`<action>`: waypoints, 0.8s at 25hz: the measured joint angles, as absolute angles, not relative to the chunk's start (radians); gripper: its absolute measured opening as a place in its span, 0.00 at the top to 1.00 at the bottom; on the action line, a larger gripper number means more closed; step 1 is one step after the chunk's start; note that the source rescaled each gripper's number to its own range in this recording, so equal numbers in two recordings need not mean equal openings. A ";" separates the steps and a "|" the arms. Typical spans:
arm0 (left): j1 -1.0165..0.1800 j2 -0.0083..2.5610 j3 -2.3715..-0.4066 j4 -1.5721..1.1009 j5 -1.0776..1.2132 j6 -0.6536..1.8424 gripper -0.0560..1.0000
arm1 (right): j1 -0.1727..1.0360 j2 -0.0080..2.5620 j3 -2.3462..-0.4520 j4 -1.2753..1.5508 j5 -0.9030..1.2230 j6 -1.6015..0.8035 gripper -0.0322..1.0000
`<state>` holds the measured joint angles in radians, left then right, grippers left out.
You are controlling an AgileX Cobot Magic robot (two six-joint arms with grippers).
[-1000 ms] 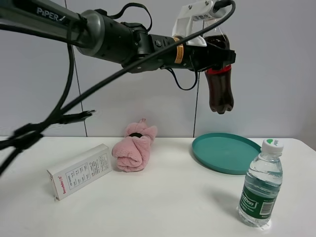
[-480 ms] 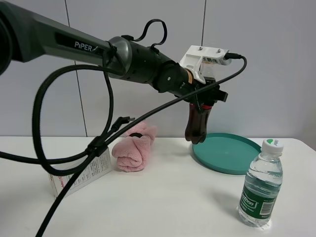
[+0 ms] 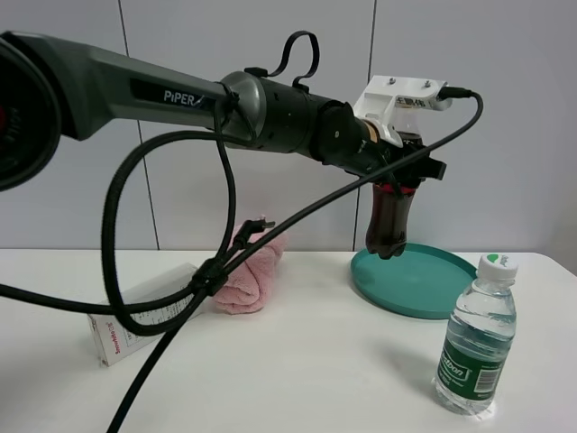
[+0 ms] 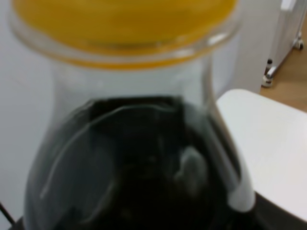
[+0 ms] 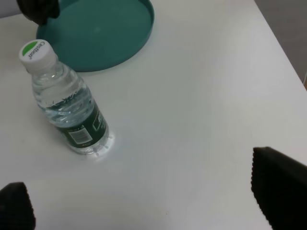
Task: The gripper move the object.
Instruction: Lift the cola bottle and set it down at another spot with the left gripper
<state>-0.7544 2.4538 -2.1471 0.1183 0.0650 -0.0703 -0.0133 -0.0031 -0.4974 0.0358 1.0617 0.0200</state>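
The cola bottle (image 3: 389, 221), with dark liquid and a red label, hangs upright in my left gripper (image 3: 401, 173), which is shut on its upper part. The left arm reaches across from the left. The bottle's base hovers just above the back left rim of a teal plate (image 3: 433, 289). In the left wrist view the yellow cap (image 4: 124, 24) and the dark liquid (image 4: 144, 172) fill the frame. My right gripper (image 5: 148, 201) is open and empty above the table, near the water bottle. The cola bottle's dark base (image 5: 38, 10) shows at the plate's edge there.
A clear water bottle with a green label (image 3: 476, 338) (image 5: 67, 110) stands at the front right. The teal plate also shows in the right wrist view (image 5: 105, 38). A pink towel (image 3: 248, 284) and a white box (image 3: 122, 334) lie to the left. The arm's cables hang over them.
My left gripper has come down with the cola bottle from high up, then shifted right, so the bottle now hangs just over the teal plate's rim.
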 joint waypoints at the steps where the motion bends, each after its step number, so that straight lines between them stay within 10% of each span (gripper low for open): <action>1: -0.756 2.462 -2.147 0.092 0.065 -0.034 0.94 | -0.013 -0.003 -0.497 0.036 1.062 0.020 0.00; 20: -0.779 2.524 -2.147 0.019 -0.044 0.019 0.95 | -0.013 -0.003 -0.497 0.036 1.062 0.020 0.00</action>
